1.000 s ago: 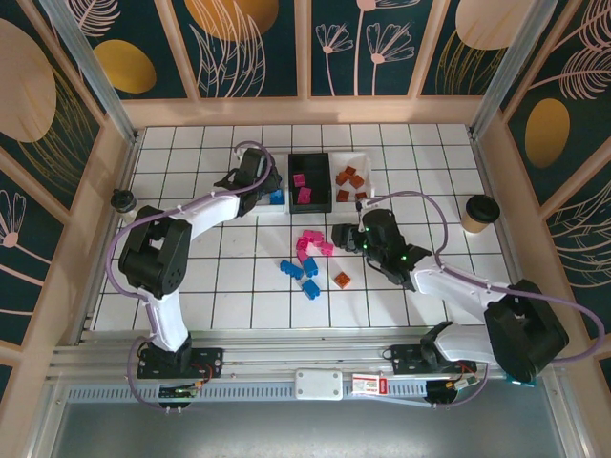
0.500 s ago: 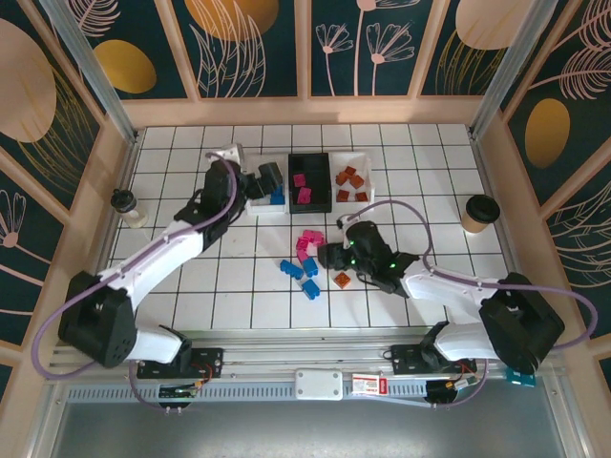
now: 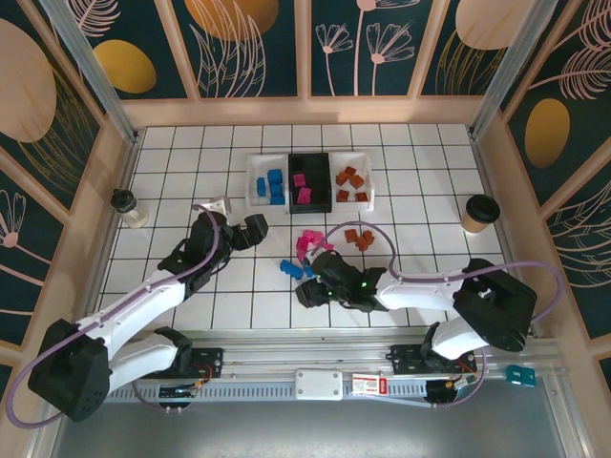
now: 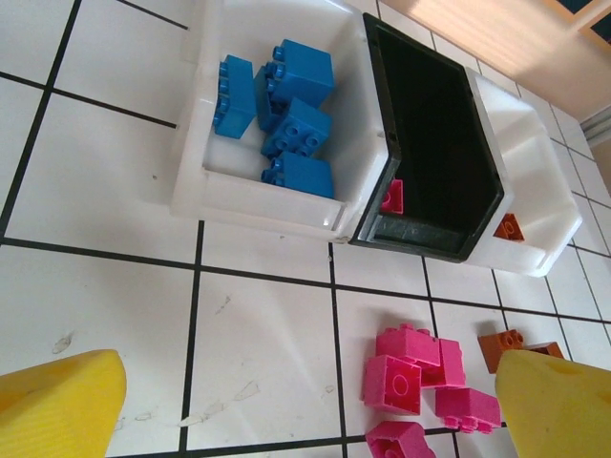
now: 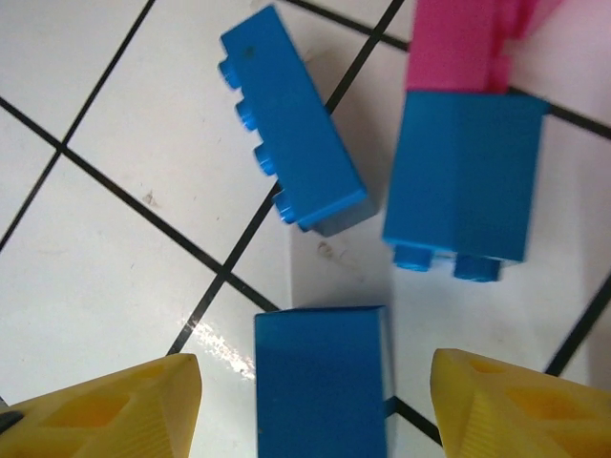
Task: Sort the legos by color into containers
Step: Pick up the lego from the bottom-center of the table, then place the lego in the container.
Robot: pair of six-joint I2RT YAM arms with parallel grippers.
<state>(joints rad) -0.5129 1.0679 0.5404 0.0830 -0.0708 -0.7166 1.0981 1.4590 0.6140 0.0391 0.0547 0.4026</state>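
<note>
My left gripper (image 3: pixel 256 229) hangs open and empty over bare tiles, short of the three bins. Its wrist view shows the left white bin (image 4: pixel 205 186) holding several blue legos (image 4: pixel 286 114), the black bin (image 4: pixel 430 143) with a pink brick (image 4: pixel 391 196), and the right white bin (image 4: pixel 539 205) with an orange one (image 4: pixel 508 227). Loose pink legos (image 4: pixel 420 377) and an orange brick (image 4: pixel 511 343) lie ahead. My right gripper (image 3: pixel 305 289) is open, its fingers either side of a blue brick (image 5: pixel 320 382); two more blue bricks (image 5: pixel 291 172) lie just beyond.
A paper cup with a dark lid (image 3: pixel 479 213) stands at the right side. A small dark-capped bottle (image 3: pixel 127 207) stands by the left wall. Three loose orange bricks (image 3: pixel 358 237) lie behind my right arm. Wooden frame walls close in the tiled floor.
My left arm has pulled back from the blue bin toward the near middle. My right gripper has swung left and nearer, down over the loose blue bricks.
</note>
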